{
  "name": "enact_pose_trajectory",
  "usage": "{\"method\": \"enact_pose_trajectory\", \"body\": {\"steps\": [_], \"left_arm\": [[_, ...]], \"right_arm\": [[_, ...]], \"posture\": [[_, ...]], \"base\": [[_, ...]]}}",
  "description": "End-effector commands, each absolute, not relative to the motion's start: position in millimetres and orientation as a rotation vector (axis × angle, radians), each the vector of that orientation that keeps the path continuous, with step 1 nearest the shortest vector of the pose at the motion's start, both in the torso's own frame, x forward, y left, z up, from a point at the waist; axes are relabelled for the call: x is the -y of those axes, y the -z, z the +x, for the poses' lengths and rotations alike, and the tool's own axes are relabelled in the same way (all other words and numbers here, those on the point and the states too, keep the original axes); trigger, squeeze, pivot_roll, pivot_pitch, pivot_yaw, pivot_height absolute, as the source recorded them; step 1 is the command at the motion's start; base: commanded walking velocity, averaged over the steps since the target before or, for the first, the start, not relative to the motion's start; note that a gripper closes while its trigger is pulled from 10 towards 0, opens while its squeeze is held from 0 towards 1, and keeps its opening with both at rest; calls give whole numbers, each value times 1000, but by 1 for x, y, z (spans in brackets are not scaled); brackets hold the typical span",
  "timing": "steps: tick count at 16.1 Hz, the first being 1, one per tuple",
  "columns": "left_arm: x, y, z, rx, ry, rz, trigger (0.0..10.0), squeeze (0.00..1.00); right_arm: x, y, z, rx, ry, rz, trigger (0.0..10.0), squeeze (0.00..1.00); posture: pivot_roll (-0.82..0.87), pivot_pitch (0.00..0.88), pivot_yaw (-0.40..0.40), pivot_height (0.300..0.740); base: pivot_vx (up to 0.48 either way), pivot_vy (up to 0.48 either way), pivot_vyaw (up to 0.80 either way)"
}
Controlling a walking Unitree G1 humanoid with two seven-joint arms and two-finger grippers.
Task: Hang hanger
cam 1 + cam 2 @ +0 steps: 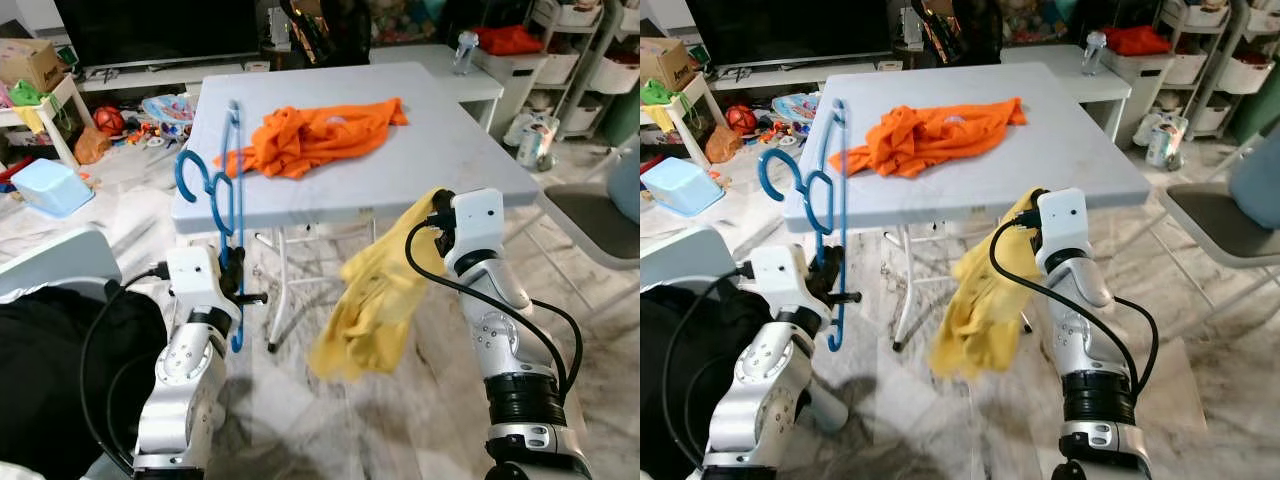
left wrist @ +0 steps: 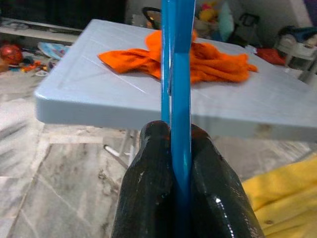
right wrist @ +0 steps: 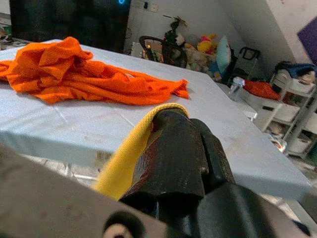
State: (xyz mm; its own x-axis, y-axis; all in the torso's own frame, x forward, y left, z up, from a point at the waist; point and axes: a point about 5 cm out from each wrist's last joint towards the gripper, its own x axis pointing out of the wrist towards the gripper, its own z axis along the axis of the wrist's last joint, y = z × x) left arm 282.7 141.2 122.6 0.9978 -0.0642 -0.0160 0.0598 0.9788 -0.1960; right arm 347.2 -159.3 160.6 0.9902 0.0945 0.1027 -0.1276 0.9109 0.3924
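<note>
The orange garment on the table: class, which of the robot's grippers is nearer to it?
Left, though narrowly. The left gripper, shut on the blue hanger, sits below the table's near left edge under the orange garment. The right gripper, holding the yellow garment, is off the near right edge.

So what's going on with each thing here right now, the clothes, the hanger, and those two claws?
Left gripper: shut on the blue hanger.
Blue hanger: held upright in the air, in front of the table, nothing on it yet.
Right gripper: shut on the yellow garment.
Yellow garment: dangling off the table's near edge, not on the hanger.
Orange garment: lying crumpled on the table.
Table: standing, unfolded.
</note>
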Motion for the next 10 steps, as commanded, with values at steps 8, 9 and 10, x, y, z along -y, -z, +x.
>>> {"method": "enact_pose_trajectory", "body": {"steps": [8,9,10], "left_arm": [[-157,-136,292,19,9,-178,10000,0],[-157,-137,292,19,8,-178,10000,0],[-158,-137,292,19,5,-178,10000,0]], "right_arm": [[142,-171,351,122,-159,429,10000,0],[142,-171,352,121,-161,431,10000,0],[141,-171,352,122,-164,435,10000,0]], "posture": [[-47,0,-9,740],[-47,0,-9,740],[-45,0,-9,740]], "base": [[432,0,-256],[458,0,0],[458,0,0]]}}
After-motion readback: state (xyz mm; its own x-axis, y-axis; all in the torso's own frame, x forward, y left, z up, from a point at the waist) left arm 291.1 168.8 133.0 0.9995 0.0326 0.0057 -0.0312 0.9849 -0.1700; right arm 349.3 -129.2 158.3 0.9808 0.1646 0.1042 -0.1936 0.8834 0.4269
